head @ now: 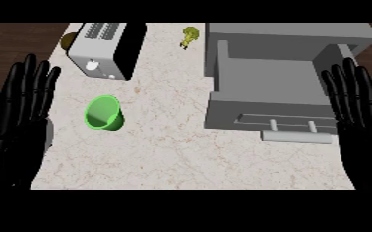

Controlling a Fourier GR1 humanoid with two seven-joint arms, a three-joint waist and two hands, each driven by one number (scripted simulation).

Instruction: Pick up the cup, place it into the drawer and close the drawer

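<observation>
On the bench (pixel 181 157), left of centre, the green cup (pixel 103 113) sits ungrasped, well apart from the open drawer (pixel 265 84). My left hand (pixel 25 113) and right hand (pixel 354 113) rest at the edges, fingers straight, holding nothing. Judged progress: none; pick, place and close all remain.

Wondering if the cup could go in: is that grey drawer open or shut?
Open. The drawer stands pulled out of the grey cabinet, its bare inside showing behind the handle.
</observation>
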